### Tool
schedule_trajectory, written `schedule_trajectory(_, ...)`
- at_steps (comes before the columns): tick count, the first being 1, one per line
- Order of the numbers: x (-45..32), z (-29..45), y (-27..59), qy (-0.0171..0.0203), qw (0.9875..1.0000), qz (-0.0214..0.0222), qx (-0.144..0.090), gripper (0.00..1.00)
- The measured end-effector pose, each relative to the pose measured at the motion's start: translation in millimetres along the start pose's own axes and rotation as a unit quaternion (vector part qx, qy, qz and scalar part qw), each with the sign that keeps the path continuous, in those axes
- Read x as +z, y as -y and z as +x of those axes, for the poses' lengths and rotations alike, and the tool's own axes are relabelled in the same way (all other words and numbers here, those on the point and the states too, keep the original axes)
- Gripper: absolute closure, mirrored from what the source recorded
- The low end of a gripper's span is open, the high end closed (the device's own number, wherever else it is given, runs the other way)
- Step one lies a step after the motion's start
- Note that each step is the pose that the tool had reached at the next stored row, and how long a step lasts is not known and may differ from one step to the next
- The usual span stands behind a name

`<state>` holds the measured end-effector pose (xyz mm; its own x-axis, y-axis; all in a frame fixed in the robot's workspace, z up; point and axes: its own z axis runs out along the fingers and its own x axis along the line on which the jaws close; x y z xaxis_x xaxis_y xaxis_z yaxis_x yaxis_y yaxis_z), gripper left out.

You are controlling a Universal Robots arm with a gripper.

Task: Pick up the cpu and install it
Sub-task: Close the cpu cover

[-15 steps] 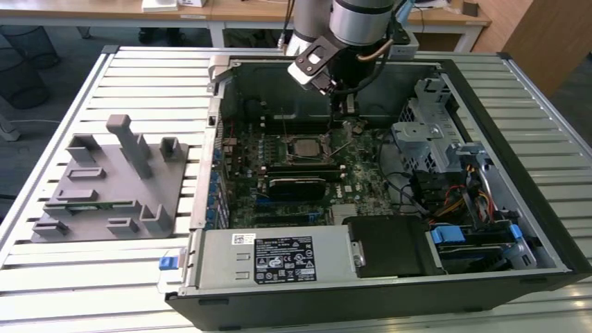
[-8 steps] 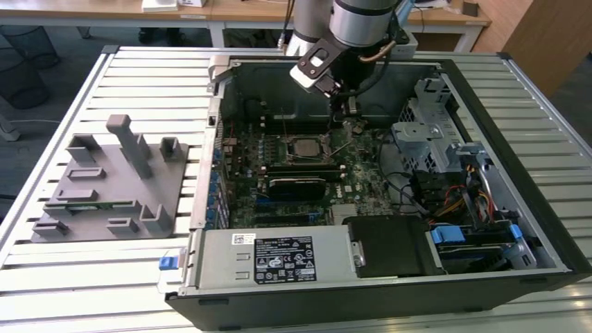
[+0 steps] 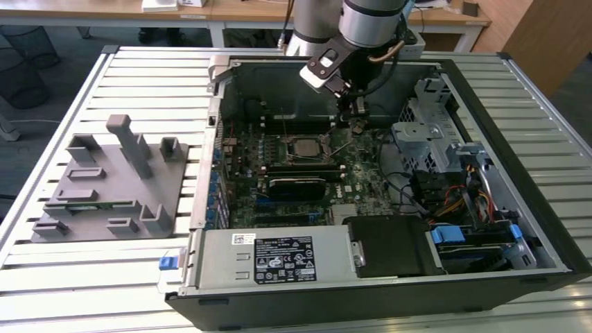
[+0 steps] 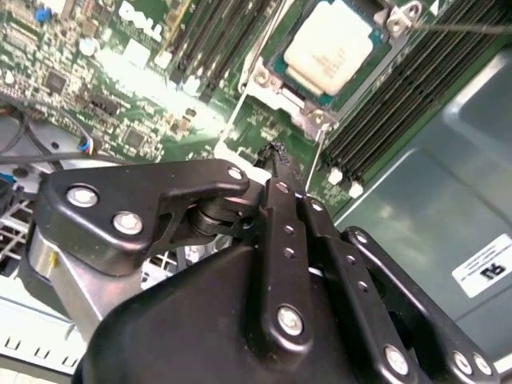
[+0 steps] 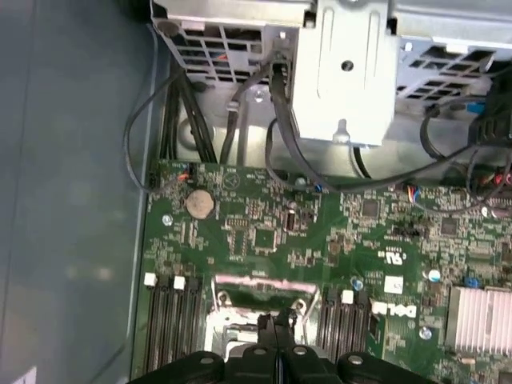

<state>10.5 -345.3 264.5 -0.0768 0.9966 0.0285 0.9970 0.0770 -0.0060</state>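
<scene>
Fingers (image 4: 276,210) of the gripper (image 4: 278,154) are pressed together tip to tip. No gap shows between them and nothing is clamped there. The black linkage behind them spreads wide while the tips meet in a narrow point.

Just beyond those tips, and apart from them, lies the cpu (image 4: 328,50). It sits flat in its socket on the green motherboard (image 4: 120,104) with its pale silver top facing up and a metal frame (image 4: 276,80) around it. A thin metal lever (image 4: 322,160) runs just beside the fingertips, between them and a bank of black memory slots (image 4: 400,104). A second bank of slots lies on the socket's other side, farther from the fingers.

In the exterior view the gripper hangs low inside the open computer case (image 3: 370,302) with its tips pointing down at the board. The cpu lies near them, off toward the exterior view's left and nearer the camera — not touched by either finger.

In the first wrist view the closed tips sit over the edge of the socket. Well apart from them on the board are a round coin battery (image 5: 200,203), loose black cables (image 5: 280,136) and a grey metal drive cage (image 5: 344,80).

Outside the case, far from the fingers at the exterior view's left, a grey plastic fixture (image 3: 111,180) stands on the slatted table (image 3: 120,284).
</scene>
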Motion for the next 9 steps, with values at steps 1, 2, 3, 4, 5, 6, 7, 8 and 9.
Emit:
schedule_trajectory(1, 0.1, 1.0, -2.0, 0.0, 1.0, 0.0, 0.0, 0.89)
schedule_trajectory(2, 0.3, 1.7, -4.5, 0.0, 1.0, 0.0, 0.0, 0.89)
schedule_trajectory(3, 0.5, 2.1, -7.2, 0.0, 1.0, 0.0, 0.0, 0.89)
schedule_trajectory(4, 0.8, 2.5, -10.7, 0.0, 1.0, 0.0, 0.0, 0.89)
schedule_trajectory(5, 1.2, 2.7, -13.9, -0.0001, 1.0, 0.0, 0.0, 0.89)
schedule_trajectory(6, 1.6, 3.0, -16.0, 0.0001, 1.0, 0.0, 0.0, 0.89)
schedule_trajectory(7, 1.9, 3.7, -18.2, 0.0006, 1.0, 0.0001, 0.0, 0.89)
schedule_trajectory(8, 2.3, 4.5, -20.2, 0.0006, 1.0, 0.0001, 0.0, 0.89)
schedule_trajectory(9, 2.6, 5.6, -22.4, 0.0006, 1.0, 0.0001, 0.0, 0.89)
